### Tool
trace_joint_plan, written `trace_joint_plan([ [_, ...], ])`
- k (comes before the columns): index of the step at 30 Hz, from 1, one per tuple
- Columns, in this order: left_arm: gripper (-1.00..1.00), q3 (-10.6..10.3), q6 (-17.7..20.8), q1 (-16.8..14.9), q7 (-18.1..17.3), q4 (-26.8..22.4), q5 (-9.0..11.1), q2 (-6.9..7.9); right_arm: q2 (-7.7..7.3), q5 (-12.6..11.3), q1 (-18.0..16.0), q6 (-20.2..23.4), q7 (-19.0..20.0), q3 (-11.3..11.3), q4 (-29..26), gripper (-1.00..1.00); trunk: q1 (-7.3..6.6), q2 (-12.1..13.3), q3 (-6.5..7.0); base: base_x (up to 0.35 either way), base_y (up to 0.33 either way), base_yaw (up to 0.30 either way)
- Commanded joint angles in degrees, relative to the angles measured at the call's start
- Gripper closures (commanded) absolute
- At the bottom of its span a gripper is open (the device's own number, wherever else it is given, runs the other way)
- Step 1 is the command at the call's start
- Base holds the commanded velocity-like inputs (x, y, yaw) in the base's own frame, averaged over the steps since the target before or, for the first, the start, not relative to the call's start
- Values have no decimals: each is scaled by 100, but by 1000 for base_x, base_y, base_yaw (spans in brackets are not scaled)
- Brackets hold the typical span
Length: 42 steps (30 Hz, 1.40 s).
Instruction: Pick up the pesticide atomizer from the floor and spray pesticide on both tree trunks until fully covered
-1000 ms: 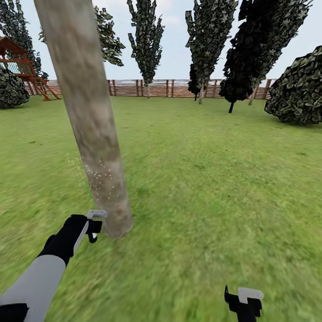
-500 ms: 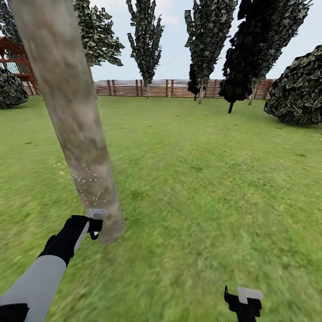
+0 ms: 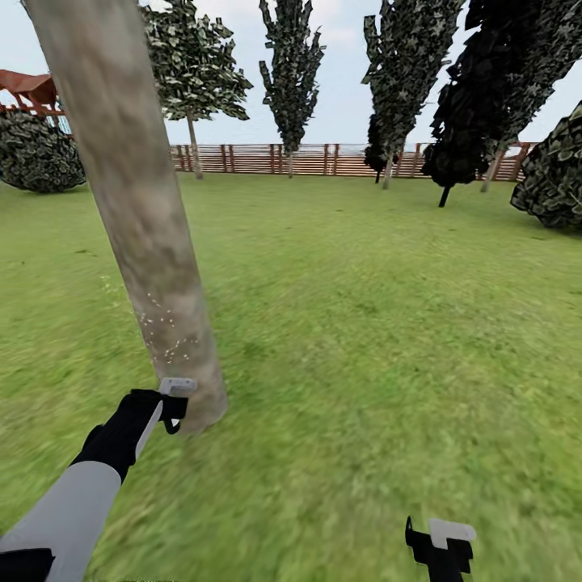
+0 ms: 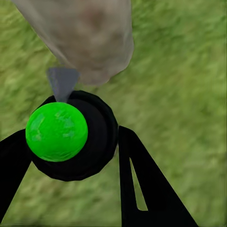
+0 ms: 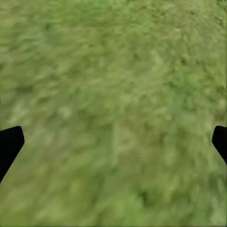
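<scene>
A thick mottled grey-brown tree trunk (image 3: 137, 202) leans across the left of the head view, with fine white specks low on its bark. My left gripper (image 3: 172, 404) sits right at the trunk's base. In the left wrist view my left gripper (image 4: 71, 135) is shut on the pesticide atomizer (image 4: 90, 142), a round black body with a bright green ball on it and a grey nozzle cone aimed at the trunk (image 4: 90, 38). My right gripper (image 3: 440, 540) hangs low over the grass (image 5: 113, 94), its fingers (image 5: 9, 144) spread wide, empty. A second tree (image 3: 194, 65) stands far back left.
Lawn (image 3: 364, 323) stretches to a reddish slat fence (image 3: 323, 160). Narrow dark trees (image 3: 291, 73) line the back. Round bushes sit at far left (image 3: 36, 162) and far right (image 3: 558, 178). A red play frame (image 3: 24, 85) peeks out behind the left bush.
The whole view has swung, so the background trees and fence now sit further right and the trunk stays in about the same place. Both arms hold the same pose; the left stays shut on the atomizer.
</scene>
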Motion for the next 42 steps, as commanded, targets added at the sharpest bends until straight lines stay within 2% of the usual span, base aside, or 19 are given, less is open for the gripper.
trace_joint_plan([
  [1, 100, 16, 25, -4, -48, -4, -61, -3, -1, -5, -1, -5, -29, 33, 0, -100, 0, -2, -5, 106, -276, 277],
  [15, 100, 16, 25, -4, -39, 13, -63, 5, -1, -6, -1, -5, -29, 33, -4, -100, 0, -2, -5, 111, -276, 277],
  [31, 100, 16, 25, -4, -39, 28, -62, 30, -1, 1, -1, -5, -29, 33, -3, -100, 0, -2, -5, 106, -276, 19],
  [42, 100, 16, 25, -4, -39, 35, -62, 5, -1, 3, -2, -5, -29, 33, -4, -100, 0, -2, -5, 88, -276, 258],
])
